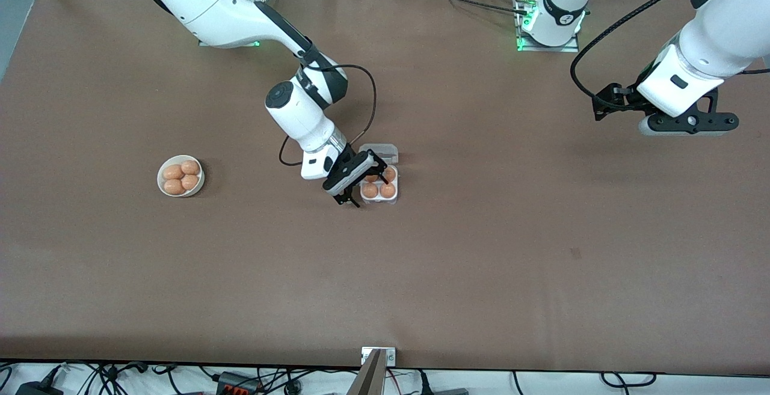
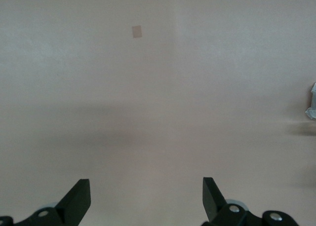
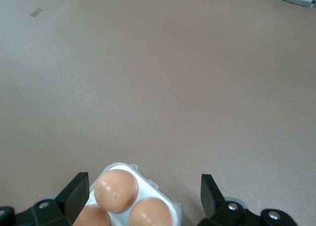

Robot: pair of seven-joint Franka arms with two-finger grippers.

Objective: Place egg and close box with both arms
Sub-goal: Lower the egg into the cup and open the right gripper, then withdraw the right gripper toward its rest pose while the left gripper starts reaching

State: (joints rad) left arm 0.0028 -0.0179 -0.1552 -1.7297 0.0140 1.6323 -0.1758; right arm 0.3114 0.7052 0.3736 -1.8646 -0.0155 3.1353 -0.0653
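Step in hand, as I judge it: egg placing looks finished, lid closing not yet begun.

The box (image 1: pixel 380 186) sits on the desk (image 1: pixel 481 263) near its middle, the landmark for these notes. All four cells appear filled with brown eggs (image 1: pixel 370 190). Clear lid (image 1: pixel 381 152) lies folded back flat, on the side of the box away from the front camera.

Right tool (image 1: pixel 364 186) hovers just over the box, at its edge toward the right arm's end of the desk. Fingers spread wide, holding nothing; the right wrist view shows eggs (image 3: pixel 116 190) between the open fingers (image 3: pixel 76 194).

Left tool (image 1: pixel 686 123) hangs over bare desk, well apart from the box toward the left arm's end. Left wrist view shows its fingers (image 2: pixel 79 199) parted, empty. This arm waits.

Next move likely calls for clearing the right tool off the eggs and bringing the left arm in, one tool steadying the box, one swinging the lid over.

White bowl (image 1: pixel 180 175), well apart from the box toward the right arm's end, holds four more eggs.
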